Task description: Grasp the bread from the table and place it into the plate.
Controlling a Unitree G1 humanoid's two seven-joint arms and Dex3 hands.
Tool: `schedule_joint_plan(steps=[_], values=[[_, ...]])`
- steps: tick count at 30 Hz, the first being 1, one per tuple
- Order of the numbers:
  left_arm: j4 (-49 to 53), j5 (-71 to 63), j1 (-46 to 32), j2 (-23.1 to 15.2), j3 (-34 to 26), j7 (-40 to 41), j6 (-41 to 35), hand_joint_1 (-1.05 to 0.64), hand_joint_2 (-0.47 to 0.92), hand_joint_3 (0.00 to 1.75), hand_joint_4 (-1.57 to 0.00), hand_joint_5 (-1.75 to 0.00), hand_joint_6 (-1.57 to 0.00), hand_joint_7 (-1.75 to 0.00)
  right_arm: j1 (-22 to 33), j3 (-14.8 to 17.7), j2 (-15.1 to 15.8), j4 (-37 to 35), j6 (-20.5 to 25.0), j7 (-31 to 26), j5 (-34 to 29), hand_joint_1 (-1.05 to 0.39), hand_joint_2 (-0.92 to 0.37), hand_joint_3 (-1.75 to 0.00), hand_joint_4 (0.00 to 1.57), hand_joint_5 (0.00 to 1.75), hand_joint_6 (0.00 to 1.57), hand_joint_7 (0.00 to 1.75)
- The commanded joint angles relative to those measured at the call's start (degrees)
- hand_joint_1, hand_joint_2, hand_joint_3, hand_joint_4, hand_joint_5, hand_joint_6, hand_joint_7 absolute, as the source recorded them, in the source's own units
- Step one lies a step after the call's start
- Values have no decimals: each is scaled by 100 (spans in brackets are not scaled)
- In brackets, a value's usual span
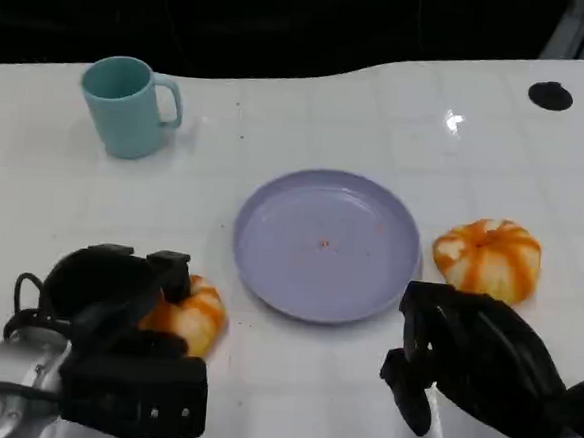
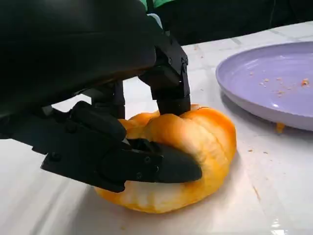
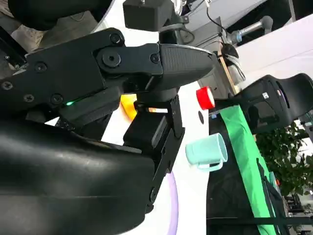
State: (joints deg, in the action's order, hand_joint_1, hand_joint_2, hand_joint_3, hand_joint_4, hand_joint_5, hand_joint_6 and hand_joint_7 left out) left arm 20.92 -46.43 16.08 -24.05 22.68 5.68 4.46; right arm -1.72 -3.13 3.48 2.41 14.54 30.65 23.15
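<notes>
Grasping stage: bread still on table

Left hand [image 1: 115, 312] fingers clamp the bread [image 2: 186, 156], just left of the plate [image 1: 269, 268]. Right hand [image 1: 462, 361] holds nothing, fingers curled. Lift and placement remain. Second bread [image 1: 487, 257] right of the plate; mug [image 1: 127, 105] far left.

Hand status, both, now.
Left hand: closed on the bread, which sits on the table.
Right hand: holding nothing; fingers curled, cannot tell further.
</notes>
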Motion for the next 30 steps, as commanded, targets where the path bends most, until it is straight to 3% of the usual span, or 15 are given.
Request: schedule_joint_plan(steps=[1,5,7,10,13,16,18,20,30], values=[[-597,-71,-172,-267,-153,-183,-268,-21,92,39,-80,-175,-65,-168,39,32,64,77,34,-18,18,-96,-92,-44,129,160,108,152],[-1114,-92,-349,-280,-333,-80,-476,-17,89,40,-80,-175,-63,-174,29,30,62,81,62,-25,21,-96,-92,-43,129,160,108,152],[-1338,-84,-426,-234,-427,41,-499,-16,81,51,-83,-175,-63,-175,30,30,62,75,48,-14,16,-96,-92,-44,129,160,108,152],[-1548,24,-490,-112,-561,279,-381,-13,61,89,-87,-175,-66,-175,31,30,67,54,27,-1,3,-96,-92,-44,129,160,108,152],[-1630,2,-456,-8,-612,541,-290,-12,50,109,-90,-175,-69,-175,21,50,58,9,44,45,56,-95,-92,-43,129,160,108,152],[-1630,-106,-306,86,-594,669,-308,-12,51,106,-86,-175,-66,-175,22,54,56,-4,56,35,46,-95,-92,-42,128,160,107,153],[-1590,-143,-188,133,-576,699,-286,-13,59,85,-84,-175,-62,-175,24,47,61,1,57,16,20,-96,-92,-42,128,160,107,153],[-1481,-50,4,182,-568,710,-118,-13,60,80,-84,-175,-62,-175,27,36,69,-3,37,20,-4,-96,-92,-42,128,160,107,153],[-614,351,1112,633,-346,445,400,-17,43,124,-94,-175,-71,-175,83,8,47,44,32,35,11,-95,-92,-44,128,159,107,153]])
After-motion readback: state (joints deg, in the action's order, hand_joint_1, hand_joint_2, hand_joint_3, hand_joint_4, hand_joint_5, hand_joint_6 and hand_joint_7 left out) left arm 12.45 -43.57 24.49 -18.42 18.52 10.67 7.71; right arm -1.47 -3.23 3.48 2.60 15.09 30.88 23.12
